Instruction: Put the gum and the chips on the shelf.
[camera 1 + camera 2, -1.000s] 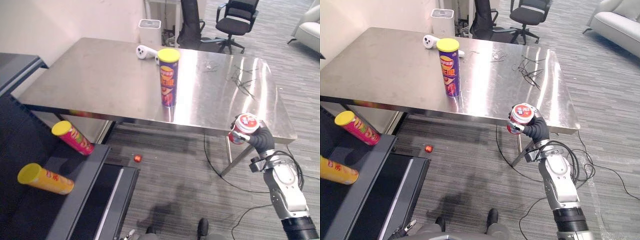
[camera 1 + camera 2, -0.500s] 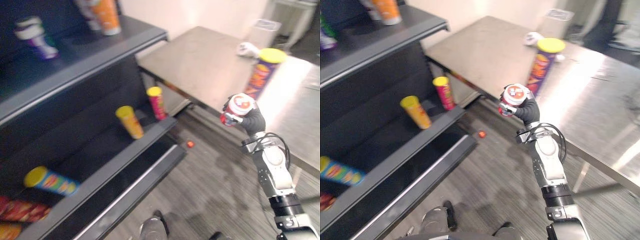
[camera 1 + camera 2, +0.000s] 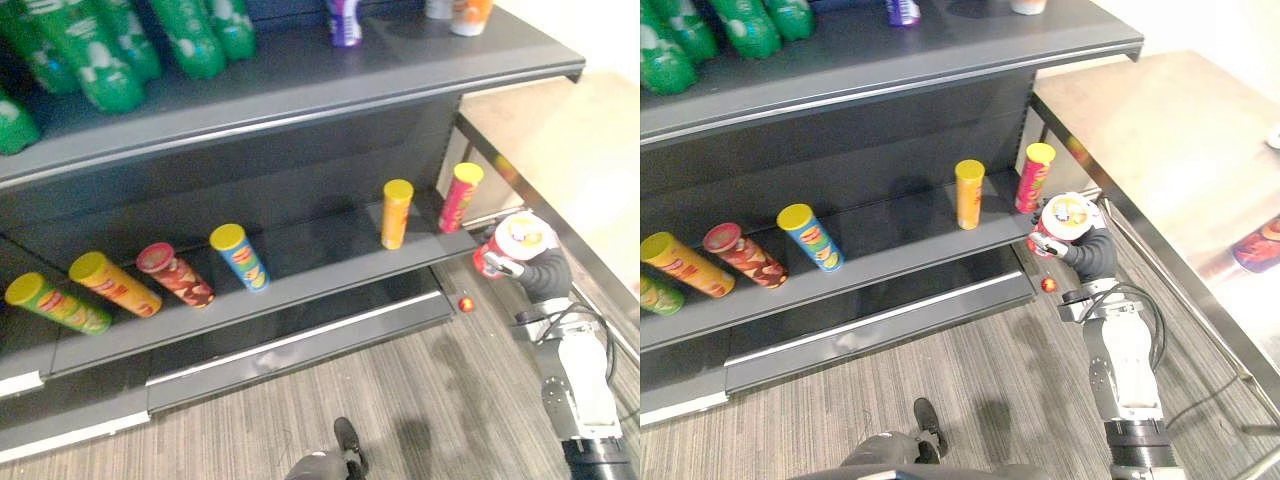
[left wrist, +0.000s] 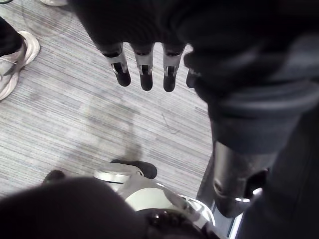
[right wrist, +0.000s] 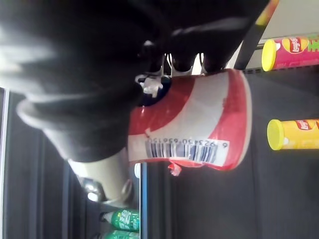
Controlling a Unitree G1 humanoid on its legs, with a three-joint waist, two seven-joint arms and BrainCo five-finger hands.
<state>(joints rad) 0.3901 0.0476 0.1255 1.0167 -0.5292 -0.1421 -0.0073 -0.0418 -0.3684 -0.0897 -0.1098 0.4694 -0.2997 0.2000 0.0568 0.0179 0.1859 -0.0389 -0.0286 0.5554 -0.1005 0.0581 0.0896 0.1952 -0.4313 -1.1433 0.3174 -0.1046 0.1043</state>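
A: Gum tub (image 3: 512, 243), red and white: where now?
B: Held up in the right hand (image 3: 1092, 252), fingers and thumb curled round its side. Just off the right end of the lower shelf (image 3: 300, 292), near the pink can (image 3: 460, 197), not over the board.
A: And the left hand (image 4: 144, 69)?
B: Hanging over the floor with straight fingers, carrying nothing.
A: Which step, then?
B: Probably the carrying of the gum to the shelf, close to the finish. Not set down yet.
A: Needed for the next move?
B: Likely a reach forward and a little to the left, towards the free gap between the pink can and the orange can (image 3: 396, 212). Then lowering to a flat stand on the board, and only after that a loosening of the fingers. Care with the pink can: near enough to be knocked over.
A: And the chips?
B: Seemingly left for later. Perhaps the purple can (image 3: 1262, 245) on the table (image 3: 1160, 120), cut off at the edge of the view; hard to say more.
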